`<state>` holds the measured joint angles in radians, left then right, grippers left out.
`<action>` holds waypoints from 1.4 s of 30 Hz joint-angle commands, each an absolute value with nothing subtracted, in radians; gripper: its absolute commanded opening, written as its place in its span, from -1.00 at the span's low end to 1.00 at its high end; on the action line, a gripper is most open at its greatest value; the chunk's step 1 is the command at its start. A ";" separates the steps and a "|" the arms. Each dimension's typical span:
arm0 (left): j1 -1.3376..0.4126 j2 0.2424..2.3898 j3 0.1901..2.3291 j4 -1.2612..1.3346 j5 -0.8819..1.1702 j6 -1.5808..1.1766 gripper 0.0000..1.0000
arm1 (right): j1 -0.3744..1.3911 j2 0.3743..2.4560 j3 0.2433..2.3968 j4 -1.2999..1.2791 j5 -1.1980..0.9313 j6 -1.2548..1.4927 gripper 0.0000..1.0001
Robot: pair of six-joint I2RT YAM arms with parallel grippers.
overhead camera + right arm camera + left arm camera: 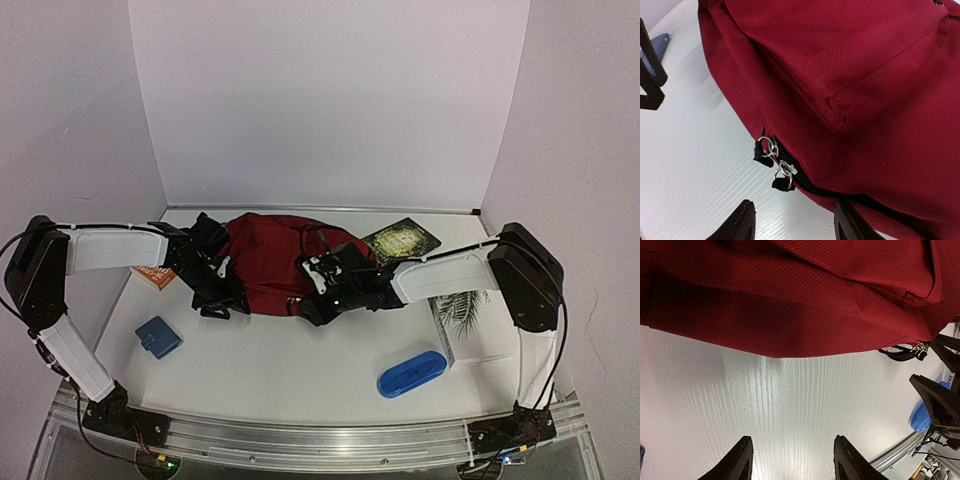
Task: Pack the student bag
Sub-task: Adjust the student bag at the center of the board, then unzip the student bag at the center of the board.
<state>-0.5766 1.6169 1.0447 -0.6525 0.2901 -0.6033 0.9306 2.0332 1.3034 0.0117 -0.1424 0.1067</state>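
The student bag (270, 262), dark red fabric, lies flat mid-table between both arms. My left gripper (226, 300) stands at its near left edge, open; in the left wrist view its fingertips (792, 460) frame bare table, a little short of the bag (790, 295). My right gripper (316, 302) is at the bag's near right edge, open. In the right wrist view (795, 222) two silver zipper pulls with black tabs (776, 167) hang just ahead of the jaws, and the right finger (852, 222) touches the bag's zipper seam (855, 75). Nothing is held.
A blue oblong case (411, 372) lies near the front right. A small blue square thing (158, 337) sits front left. A dark book with a gold cover (400, 240) and a white palm-leaf booklet (462, 318) lie on the right. An orange item (152, 276) is under the left arm.
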 commanded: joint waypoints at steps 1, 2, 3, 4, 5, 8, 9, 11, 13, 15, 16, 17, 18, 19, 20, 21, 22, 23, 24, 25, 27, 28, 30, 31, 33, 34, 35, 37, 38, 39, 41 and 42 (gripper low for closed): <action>-0.573 1.594 1.039 -0.625 0.303 -0.605 0.10 | 0.937 2.064 1.351 0.073 -0.091 0.123 0.03; -0.573 1.593 1.036 -0.622 0.305 -0.606 0.10 | 0.938 2.067 1.353 0.079 -0.082 0.128 0.02; -0.573 1.592 1.034 -0.621 0.306 -0.607 0.10 | 0.938 2.069 1.355 0.084 -0.070 0.136 0.00; -0.572 1.592 1.033 -0.620 0.307 -0.608 0.11 | 0.938 2.072 1.358 0.088 -0.057 0.147 -0.02; -0.572 1.592 1.031 -0.618 0.308 -0.608 0.10 | 0.940 2.076 1.363 0.089 -0.045 0.161 -0.04; -0.572 1.594 1.033 -0.617 0.310 -0.609 0.10 | 0.951 2.090 1.375 0.089 -0.009 0.183 -0.06; -0.572 1.595 1.035 -0.617 0.311 -0.609 0.10 | 0.958 2.092 1.376 0.089 -0.001 0.187 -0.07; -0.572 1.597 1.039 -0.616 0.312 -0.610 0.10 | 0.966 2.105 1.386 0.089 0.049 0.198 -0.07; -0.572 1.602 1.044 -0.615 0.314 -0.610 0.10 | 0.967 2.120 1.400 0.089 0.083 0.215 -0.08; -0.572 1.605 1.046 -0.615 0.316 -0.612 0.10 | 0.967 2.131 1.410 0.085 0.093 0.223 -0.09; -0.572 1.605 1.046 -0.615 0.317 -0.612 0.11 | 0.967 2.135 1.412 0.084 0.095 0.225 -0.12; -0.572 1.604 1.046 -0.614 0.317 -0.612 0.10 | 0.967 2.138 1.413 0.082 0.096 0.227 -0.17; -0.572 1.603 1.045 -0.613 0.318 -0.612 0.11 | 0.967 2.140 1.413 0.081 0.100 0.226 -0.26; -0.572 1.602 1.045 -0.613 0.318 -0.613 0.10 | 0.967 2.139 1.411 0.080 0.106 0.224 -0.33; -0.572 1.601 1.045 -0.613 0.318 -0.614 0.11 | 0.967 2.135 1.408 0.079 0.104 0.219 -0.43; -0.572 1.599 1.045 -0.612 0.318 -0.613 0.10 | 0.967 2.126 1.402 0.078 0.093 0.215 -0.54; -0.572 1.597 1.044 -0.612 0.318 -0.612 0.10 | 0.967 2.116 1.396 0.077 0.080 0.212 -0.66; -0.572 1.594 1.042 -0.608 0.319 -0.612 0.10 | 0.967 2.103 1.389 0.077 0.059 0.206 -0.77; -0.572 1.590 1.039 -0.602 0.323 -0.610 0.09 | 0.967 2.090 1.381 0.077 0.040 0.200 -0.83; -0.573 1.585 1.038 -0.598 0.327 -0.606 0.09 | 0.968 2.074 1.376 0.075 0.018 0.194 -0.86; -0.577 1.572 1.036 -0.581 0.340 -0.596 0.09 | 0.968 2.050 1.370 0.064 -0.011 0.178 -0.93; -0.583 1.564 1.035 -0.572 0.342 -0.589 0.09 | 0.968 2.037 1.367 0.060 -0.033 0.170 -0.96; -0.608 1.556 1.044 -0.561 0.336 -0.574 0.10 | 0.967 2.020 1.363 0.050 -0.067 0.154 -0.98; -0.620 1.556 1.053 -0.561 0.329 -0.568 0.12 | 0.967 2.013 1.360 0.048 -0.084 0.151 -0.98; -0.638 1.568 1.077 -0.572 0.308 -0.568 0.16 | 0.968 2.005 1.363 0.041 -0.142 0.145 -0.99; -0.641 1.575 1.087 -0.574 0.303 -0.573 0.19 | 0.968 2.005 1.365 0.038 -0.163 0.147 -1.00; -0.641 1.581 1.094 -0.572 0.299 -0.578 0.21 | 0.968 2.007 1.369 0.034 -0.180 0.146 -1.00; -0.642 1.586 1.109 -0.565 0.287 -0.591 0.27 | 0.968 2.012 1.378 0.026 -0.199 0.145 -1.00; -0.641 1.586 1.118 -0.564 0.276 -0.598 0.30 | 0.967 2.015 1.381 0.023 -0.206 0.144 -1.00; -0.641 1.586 1.127 -0.564 0.262 -0.604 0.32 | 0.967 2.017 1.384 0.020 -0.210 0.144 -1.00; -0.641 1.587 1.144 -0.564 0.238 -0.612 0.37 | 0.968 2.021 1.387 0.018 -0.223 0.144 -1.00; -0.642 1.587 1.152 -0.564 0.228 -0.615 0.40 | 0.968 2.024 1.390 0.016 -0.230 0.147 -1.00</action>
<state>-0.6457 1.6016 1.0835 -0.5917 0.2903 -0.6028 0.9646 2.0651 1.3609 0.0144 -0.1625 0.1555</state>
